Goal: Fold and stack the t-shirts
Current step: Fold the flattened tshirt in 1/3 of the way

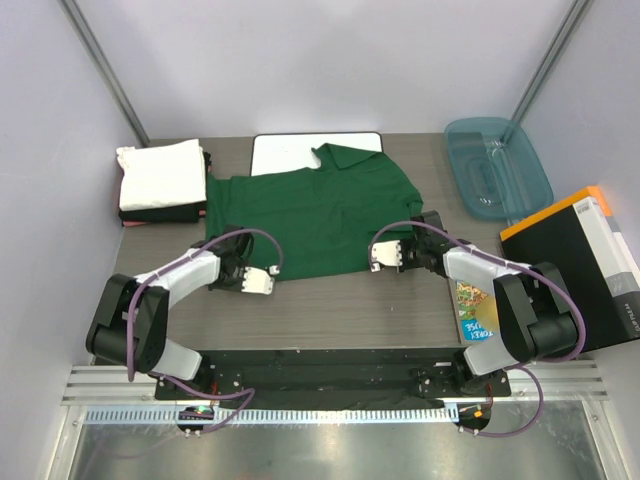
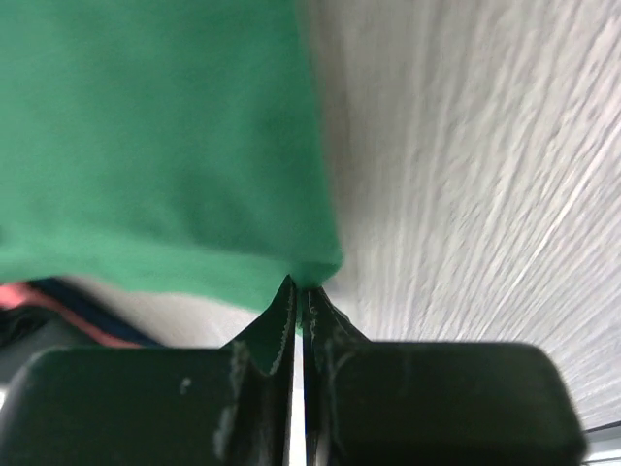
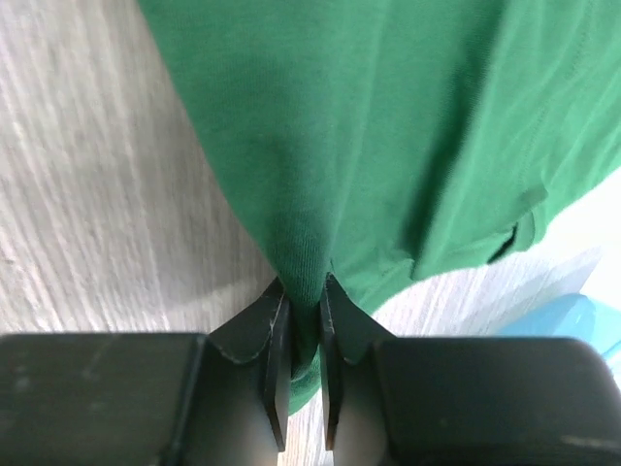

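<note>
1. The dark green t-shirt (image 1: 310,215) is spread flat in the middle of the table (image 1: 330,310). Its collar lies toward 3 o'clock, with the far sleeve lapping onto the white board (image 1: 285,150), and its hem lies toward 9 o'clock.
2. The left gripper (image 1: 262,282) is set at the hem's 7 o'clock corner. Its jaws are clenched on the very tip of that corner, and the bite looks thin in the wrist view.
3. The right gripper (image 1: 385,258) is set at the near sleeve, by the shoulder. It is clamped on a bunched fold of cloth, which is seen running down between its jaws.
4. The step in hand is judged to be the first fold, with the near side carried toward 12 o'clock.
5. Both holds should be raised together and level, just clear of the table, so that the near side is kept taut and square between them.
6. The left hold should be watched, since so shallow a pinch may slip. If it does, the corner should be regrasped deeper.
7. The near side should be laid down matched to the far side before it is released, and the far sleeve should not be dragged further onto the board.
8. The folded white and black t-shirts (image 1: 160,185) are stacked at 10 o'clock, well apart from both grippers, and the finished shirt is expected to go there. The teal tub (image 1: 495,165) at 2 o'clock is to be left alone.
</note>
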